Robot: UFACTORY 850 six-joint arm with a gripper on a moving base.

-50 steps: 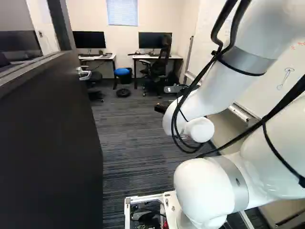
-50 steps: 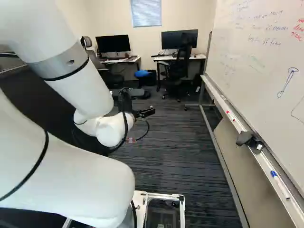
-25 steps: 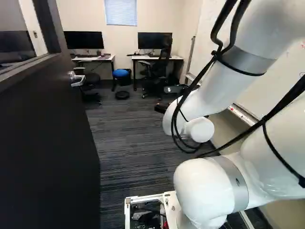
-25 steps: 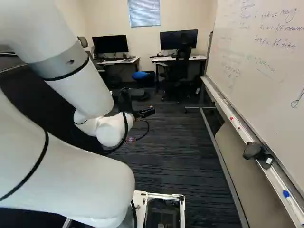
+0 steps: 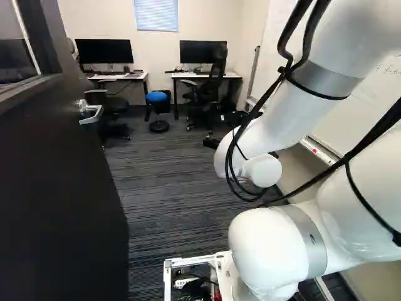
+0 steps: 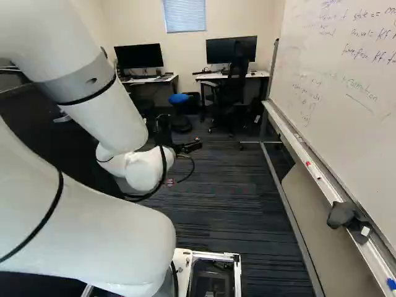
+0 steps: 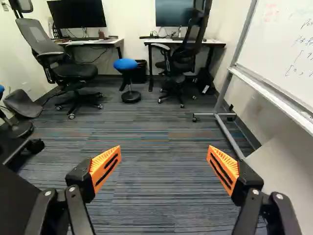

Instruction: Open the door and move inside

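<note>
Standing open at the left of the left base view, the black door (image 5: 56, 188) carries a silver lever handle (image 5: 93, 115). The black two-fingered hand (image 6: 192, 146) points ahead over striped dark carpet (image 7: 156, 171), its orange-padded fingers (image 7: 104, 160) spread wide apart. Beyond, a blue-topped round stool (image 7: 125, 64) stands near white-topped desks (image 7: 188, 43).

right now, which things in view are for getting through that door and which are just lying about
For the job:
- door, standing open
- its lever handle
- claw, open and holding nothing
- carpet ahead, the way in

Just lying about:
- blue stool
- office chairs
- desks
- monitors
- whiteboard
</note>
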